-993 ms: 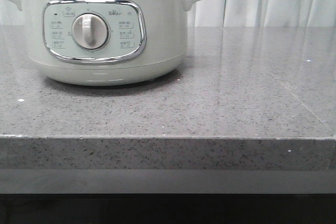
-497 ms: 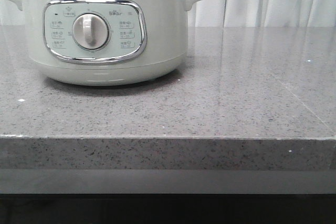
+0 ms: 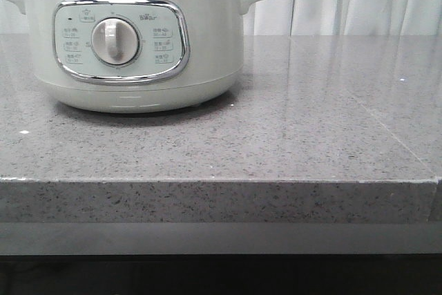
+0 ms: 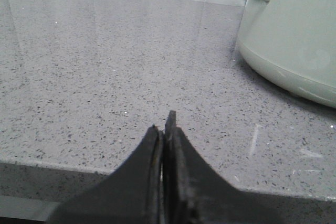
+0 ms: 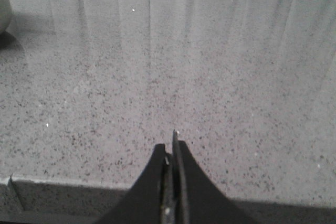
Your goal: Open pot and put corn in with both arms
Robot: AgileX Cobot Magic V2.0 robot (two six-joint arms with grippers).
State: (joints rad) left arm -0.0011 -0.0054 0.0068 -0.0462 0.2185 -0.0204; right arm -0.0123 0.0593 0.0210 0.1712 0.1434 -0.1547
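Pot (image 3: 131,39) lidded on counter (image 3: 311,136); left gripper (image 4: 167,129), right gripper (image 5: 170,153) closed, empty, apart from it.

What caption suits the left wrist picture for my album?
Left claw, shut and empty, hovers at the counter edge beside the pale green pot.

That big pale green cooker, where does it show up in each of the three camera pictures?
Front view: the pot fills the upper left, lid on.
Left wrist view: its side and one handle at the upper right.
Right wrist view: only a sliver at the upper left edge.
Shared landmark: the speckled grey countertop.
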